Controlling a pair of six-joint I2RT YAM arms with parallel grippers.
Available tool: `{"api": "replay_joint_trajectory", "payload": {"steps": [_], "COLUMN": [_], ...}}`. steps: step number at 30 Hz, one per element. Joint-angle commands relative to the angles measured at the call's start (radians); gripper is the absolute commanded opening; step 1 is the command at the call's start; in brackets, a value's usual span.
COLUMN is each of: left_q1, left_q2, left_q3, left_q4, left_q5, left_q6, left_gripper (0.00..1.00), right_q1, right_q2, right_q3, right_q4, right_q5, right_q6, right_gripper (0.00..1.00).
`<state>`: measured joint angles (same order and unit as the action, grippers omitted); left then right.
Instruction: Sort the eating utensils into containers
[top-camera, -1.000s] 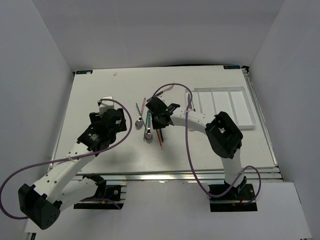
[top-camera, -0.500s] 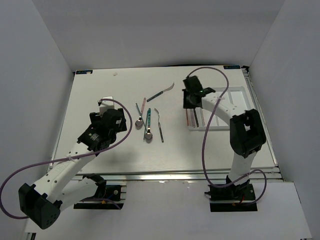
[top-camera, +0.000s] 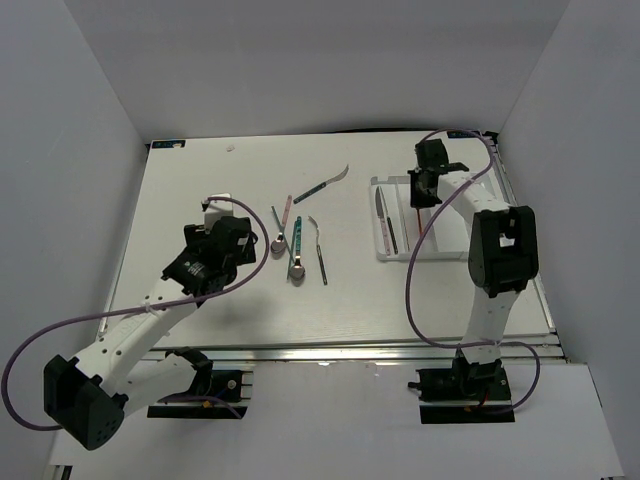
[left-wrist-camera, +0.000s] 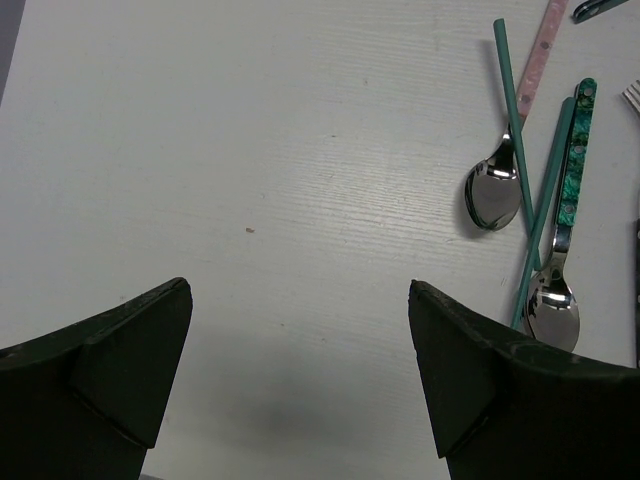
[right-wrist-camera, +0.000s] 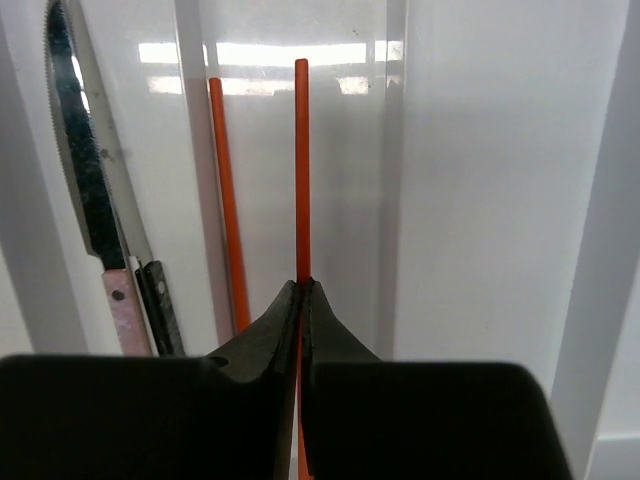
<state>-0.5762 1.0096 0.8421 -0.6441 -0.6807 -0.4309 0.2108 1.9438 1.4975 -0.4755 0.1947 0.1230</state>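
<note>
Chopstick sorting, top camera first: right gripper (top-camera: 428, 188) now over the far end of the white tray (top-camera: 497, 252), gone from the loose pile at mid-table where busy a second ago, and on past the tray's far-left corner of half a second ago. Pinching a thin orange chopstick (top-camera: 416, 208) above the second compartment from the left, with two knives (top-camera: 386, 222) lying in the first. One orange stick fewer in the pile than before; left on the table (top-camera: 180, 190) a teal-handled knife (top-camera: 325, 186), two spoons (top-camera: 297, 268), a fork (top-camera: 318, 248) and teal chopsticks (top-camera: 279, 225). Left gripper (top-camera: 222, 214) hardly moved, hovering just left of that pile. Left wrist next: fingers spread wide, nothing between them, bare tabletop below, spoons and crossing teal chopsticks up to the right. Right wrist last: fingertips pressed together on the orange chopstick, held lengthwise along the compartment, a second orange chopstick (right-wrist-camera: 225, 200) lying on the floor just to its left, knives beyond the divider. Judged from this: one more piece brought to its matching slot, wanting only a lowering and a release; then back to the pile for the rest.
</note>
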Motion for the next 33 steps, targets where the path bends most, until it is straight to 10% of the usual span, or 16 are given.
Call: {"api": "replay_joint_trajectory", "payload": {"steps": [1, 5, 14, 23, 33], "left_q1": [-0.001, -0.001, -0.001, -0.001, 0.003], "left_q2": [0.009, 0.021, 0.038, 0.484, 0.837], "left_q3": [-0.005, -0.001, 0.046, 0.334, 0.543], "left_q4": [-0.003, -0.008, 0.026, 0.061, 0.106], "left_q5": [-0.019, -0.026, 0.079, 0.102, 0.289], "left_q6": [-0.005, -0.008, -0.110, -0.243, -0.145], "left_gripper": [0.98, 0.98, 0.98, 0.97, 0.55], "right_q1": [-0.010, -0.010, 0.088, 0.266, 0.300], "right_q2": [0.041, 0.044, -0.175, -0.410, -0.582], "right_q3": [0.062, 0.092, -0.002, -0.266, -0.474], "right_q4": [-0.028, -0.040, -0.022, 0.046, 0.055], "right_q5": [-0.024, -0.037, -0.119, -0.114, -0.107], "right_q6": [-0.051, -0.054, 0.021, 0.104, 0.133], "right_gripper": [0.03, 0.35, 0.44, 0.47, 0.49]}}
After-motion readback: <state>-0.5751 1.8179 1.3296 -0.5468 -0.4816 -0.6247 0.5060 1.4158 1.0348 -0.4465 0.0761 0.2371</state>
